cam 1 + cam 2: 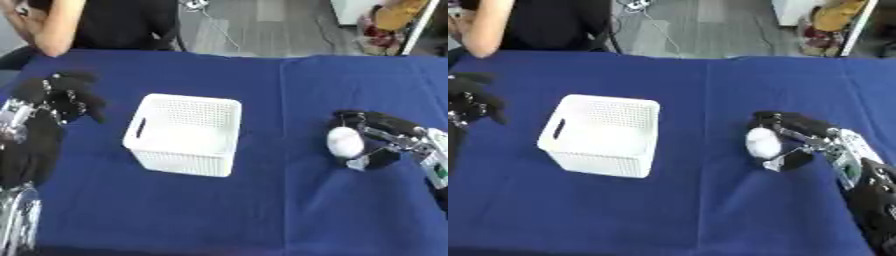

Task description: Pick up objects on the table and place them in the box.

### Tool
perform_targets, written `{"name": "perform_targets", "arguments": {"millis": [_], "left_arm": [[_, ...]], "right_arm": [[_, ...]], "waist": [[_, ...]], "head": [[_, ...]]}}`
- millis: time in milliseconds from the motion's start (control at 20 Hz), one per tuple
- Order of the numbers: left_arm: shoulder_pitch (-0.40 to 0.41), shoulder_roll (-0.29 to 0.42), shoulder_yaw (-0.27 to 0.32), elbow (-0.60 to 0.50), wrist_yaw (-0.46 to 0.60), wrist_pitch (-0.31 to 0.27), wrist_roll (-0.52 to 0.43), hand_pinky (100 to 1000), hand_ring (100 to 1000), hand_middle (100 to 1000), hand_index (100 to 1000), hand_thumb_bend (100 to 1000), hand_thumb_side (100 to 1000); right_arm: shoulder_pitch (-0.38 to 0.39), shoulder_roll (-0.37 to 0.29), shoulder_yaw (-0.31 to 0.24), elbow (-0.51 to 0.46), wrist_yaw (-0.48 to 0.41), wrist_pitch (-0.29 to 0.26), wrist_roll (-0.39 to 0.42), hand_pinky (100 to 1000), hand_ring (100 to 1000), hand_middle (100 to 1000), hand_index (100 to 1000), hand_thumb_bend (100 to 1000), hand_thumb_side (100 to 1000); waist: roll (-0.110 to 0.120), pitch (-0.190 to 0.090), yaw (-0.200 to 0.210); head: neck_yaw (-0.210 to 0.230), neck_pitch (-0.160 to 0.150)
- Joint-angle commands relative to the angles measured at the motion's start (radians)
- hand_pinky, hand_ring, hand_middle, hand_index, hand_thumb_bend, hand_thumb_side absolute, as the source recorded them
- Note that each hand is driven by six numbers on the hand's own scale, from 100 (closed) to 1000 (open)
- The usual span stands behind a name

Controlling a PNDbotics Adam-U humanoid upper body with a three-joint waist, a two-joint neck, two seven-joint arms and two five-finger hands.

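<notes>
A white perforated box (185,134) stands on the blue table (289,200), left of centre, and looks empty. A white ball (345,141) lies at the right. My right hand (382,131) reaches in from the right edge, its fingers and thumb curled round that object at table height. My left hand (63,95) hangs at the left, beside the box and apart from it, with relaxed fingers holding nothing.
A person in a black top sits at the table's far left edge, one bare arm (59,25) on the far corner. Bare blue cloth lies between the box and my right hand and along the front.
</notes>
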Motion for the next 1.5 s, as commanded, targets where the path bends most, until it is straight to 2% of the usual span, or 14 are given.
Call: {"name": "perform_targets", "arguments": {"millis": [50,200,500,650,950,1050,1100,1150,1350,1500], "left_arm": [[-0.016,0.005,0.0,-0.017,0.001,-0.003,-0.001,478,562,728,698,117,965],[-0.016,0.004,-0.001,-0.017,0.001,-0.003,-0.002,478,562,728,698,117,964],[-0.016,0.005,-0.001,-0.017,0.003,-0.003,-0.001,478,562,728,698,118,964],[-0.016,0.005,-0.001,-0.017,0.003,-0.002,-0.002,478,563,728,698,117,964],[-0.017,0.004,-0.001,-0.017,0.003,-0.002,-0.003,478,562,728,698,118,964],[-0.016,0.005,-0.001,-0.017,0.003,-0.001,-0.003,478,563,728,698,118,964],[-0.016,0.005,-0.001,-0.017,0.003,-0.001,-0.003,478,563,728,698,118,964],[-0.015,0.005,-0.001,-0.017,0.003,0.0,-0.003,478,563,728,698,118,965],[-0.011,0.006,0.001,-0.017,0.0,0.003,-0.003,478,562,729,697,119,966],[-0.008,0.006,0.002,-0.017,-0.003,0.006,-0.002,478,563,729,697,120,966]], "right_arm": [[0.003,-0.019,-0.011,0.036,0.05,-0.152,0.128,716,916,728,780,174,107],[0.006,-0.02,-0.018,0.052,0.073,-0.152,0.088,615,823,625,686,100,100],[0.012,-0.02,-0.023,0.074,0.109,-0.152,-0.007,534,719,461,542,100,100],[0.014,-0.02,-0.022,0.081,0.12,-0.152,-0.047,522,705,422,517,100,100],[0.02,-0.019,-0.014,0.075,0.118,-0.152,-0.096,515,703,406,516,100,100],[0.025,-0.022,-0.009,0.049,0.073,-0.152,-0.105,519,701,401,517,100,100],[0.029,-0.027,-0.005,0.028,0.037,-0.152,-0.105,520,702,406,518,100,173],[0.032,-0.032,-0.004,0.002,-0.008,-0.152,-0.103,524,703,393,516,100,100],[0.049,-0.073,-0.021,-0.119,-0.257,-0.152,-0.049,514,692,379,516,100,100],[0.058,-0.094,-0.055,-0.165,-0.471,-0.152,0.02,504,686,364,512,100,100]], "waist": [[0.004,-0.002,-0.001],[0.004,-0.002,-0.001],[0.004,-0.005,-0.002],[0.004,-0.005,-0.001],[0.004,-0.005,0.0],[0.003,-0.006,0.0],[0.002,-0.007,-0.001],[0.001,-0.007,-0.002],[-0.004,-0.012,-0.007],[-0.007,-0.016,-0.013]], "head": [[-0.004,-0.013],[-0.004,-0.012],[-0.004,-0.013],[-0.004,-0.013],[-0.004,-0.013],[-0.001,-0.013],[0.0,-0.013],[0.002,-0.013],[0.014,-0.012],[0.021,-0.013]]}}
